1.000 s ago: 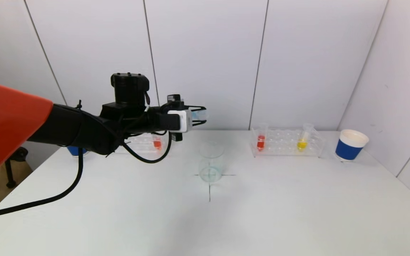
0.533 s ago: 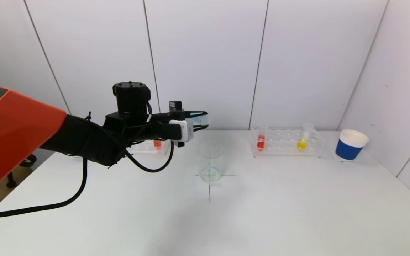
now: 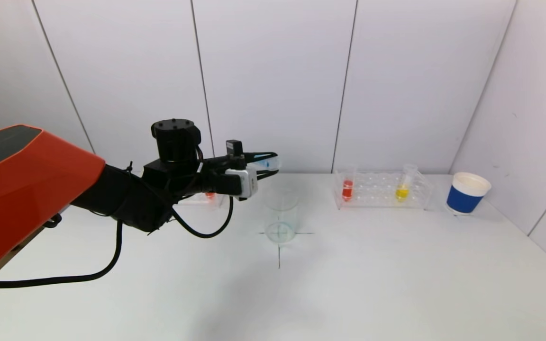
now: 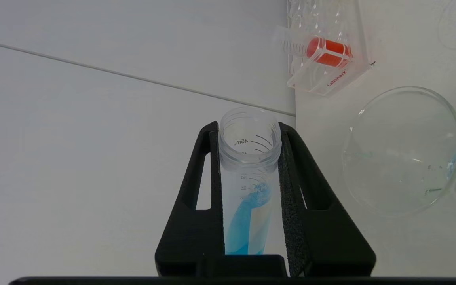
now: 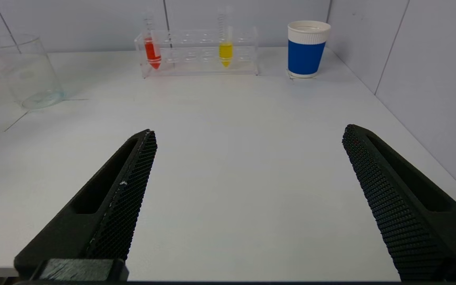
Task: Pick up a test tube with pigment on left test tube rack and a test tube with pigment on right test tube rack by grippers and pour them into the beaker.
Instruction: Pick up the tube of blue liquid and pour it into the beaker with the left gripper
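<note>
The blue-pigment test tube (image 4: 249,186) lies nearly level in the left end effector (image 3: 266,165), clamped between both fingers, held above and just left of the beaker (image 3: 281,215) on the table (image 3: 349,284); behind sits the left rack (image 4: 327,59) with a red tube; the right end effector (image 5: 247,198) gapes wide, well short of the right rack (image 5: 200,53).

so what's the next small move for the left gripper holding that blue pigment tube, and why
Probably ease the left gripper down toward the clear glass beaker and tip further. It is shut on the clear plastic test tube of blue pigment, held about level. The tube's mouth sits above the beaker rim, and blue liquid lies partway along the tube, short of its mouth. The right gripper waits open, well above the white table.
</note>
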